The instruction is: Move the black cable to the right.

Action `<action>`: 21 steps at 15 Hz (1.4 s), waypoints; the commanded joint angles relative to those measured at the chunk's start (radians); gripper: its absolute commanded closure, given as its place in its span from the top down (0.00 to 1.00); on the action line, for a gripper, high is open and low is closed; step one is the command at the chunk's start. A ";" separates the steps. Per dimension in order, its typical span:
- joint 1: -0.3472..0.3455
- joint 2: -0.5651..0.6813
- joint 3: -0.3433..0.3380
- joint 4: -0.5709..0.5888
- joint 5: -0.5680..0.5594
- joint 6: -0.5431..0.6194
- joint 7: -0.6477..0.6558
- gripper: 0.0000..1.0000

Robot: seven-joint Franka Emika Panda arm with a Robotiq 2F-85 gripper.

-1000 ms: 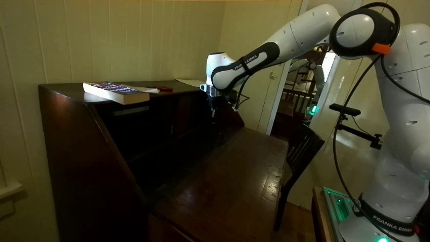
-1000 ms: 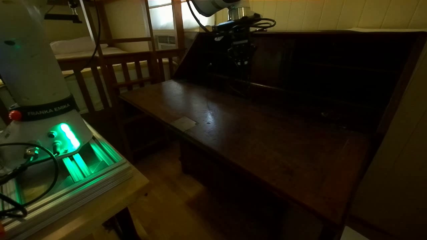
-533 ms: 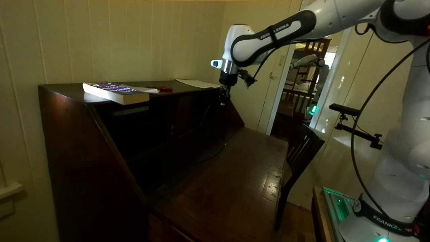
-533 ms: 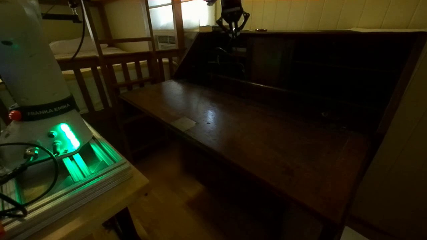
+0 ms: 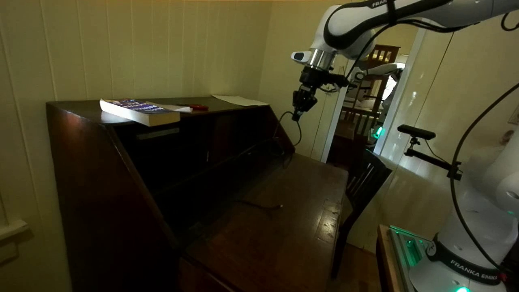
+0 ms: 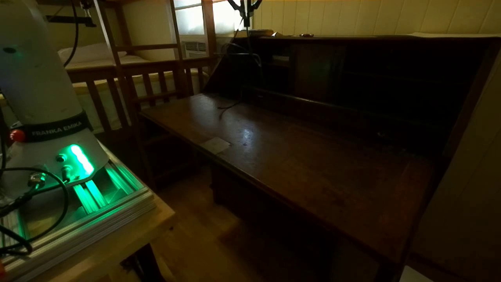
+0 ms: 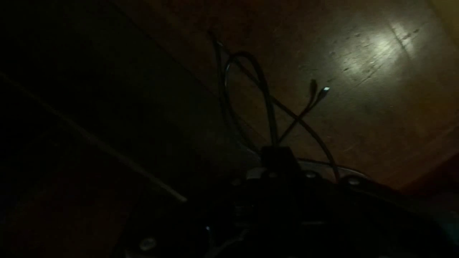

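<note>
The black cable (image 5: 300, 134) hangs in loose loops from my gripper (image 5: 296, 117) above the far end of the desk. In an exterior view a cable end (image 5: 261, 207) with a pale tip shows over the desktop. Thin cable loops (image 6: 259, 60) also hang below my gripper (image 6: 246, 24) at the top of an exterior view. In the wrist view the fingers meet at my gripper (image 7: 279, 152), shut on the cable, with a loop (image 7: 265, 89) rising past the tips. Two plug ends (image 7: 323, 91) lie beyond it. The grip itself is very dark.
A dark wooden desk (image 5: 263, 243) has a raised compartment section at its back. On top of that lie a book (image 5: 140, 111), a sheet of paper (image 5: 239, 100) and a red object (image 5: 198, 107). A dark chair (image 5: 367, 178) stands at the desk's far end.
My gripper has risen out of the desk's back and moved right in the exterior view that shows the book, drawing the cable along. More loops and a cable end have come into sight.
</note>
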 commanded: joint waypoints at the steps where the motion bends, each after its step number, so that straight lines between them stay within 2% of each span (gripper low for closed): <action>1: 0.040 0.083 -0.052 0.025 0.065 -0.140 -0.041 0.01; 6: 0.017 0.281 -0.044 0.069 0.022 -0.242 0.080 0.01; 9: 0.007 0.360 -0.034 0.080 -0.017 -0.144 0.259 0.01; 14: 0.002 0.406 -0.035 0.105 -0.081 0.063 0.493 0.01; 17: 0.009 0.426 -0.041 0.128 -0.177 0.113 0.681 0.02; 18: 0.016 0.433 -0.043 0.140 -0.224 0.088 0.755 0.30; 19: 0.022 0.435 -0.046 0.149 -0.269 0.062 0.819 0.32; 21: 0.018 0.432 -0.031 0.160 -0.283 0.006 0.821 0.44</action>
